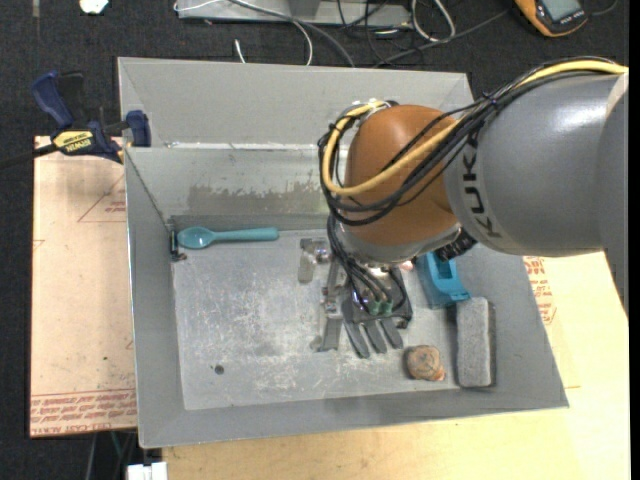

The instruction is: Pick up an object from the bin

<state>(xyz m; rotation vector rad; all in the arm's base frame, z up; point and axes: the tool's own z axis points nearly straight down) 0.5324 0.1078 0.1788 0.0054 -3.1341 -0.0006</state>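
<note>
In the camera view, you see the arm (pixel 545 168) reach in from the right. Its orange cover (pixel 395 178), looped with yellow and black cables (pixel 345 183), sits over the middle of the bin (pixel 250 318). Below the cover, the gripper (pixel 350 343) is down close to the bin floor, a little right of centre and toward the near side. You cannot tell from here whether the pincer is released or clenched (metal parts and wiring crowd together at its tip), and nothing can be made out in its grasp.

The nearest loose thing is a brown lump (pixel 425 363), rounded like a small stone. It lies on the floor just right of the gripper and slightly nearer, apart from it. Just right of the lump, a grey block (pixel 474 341) lies lengthwise along the right wall. A blue piece (pixel 442 278) lies farther back, beside the gripper's right, with its far end hidden under the cover. Well apart from all this, a teal spoon (pixel 225 236) rests along the foot of the far wall at the left, bowl to the left.
</note>
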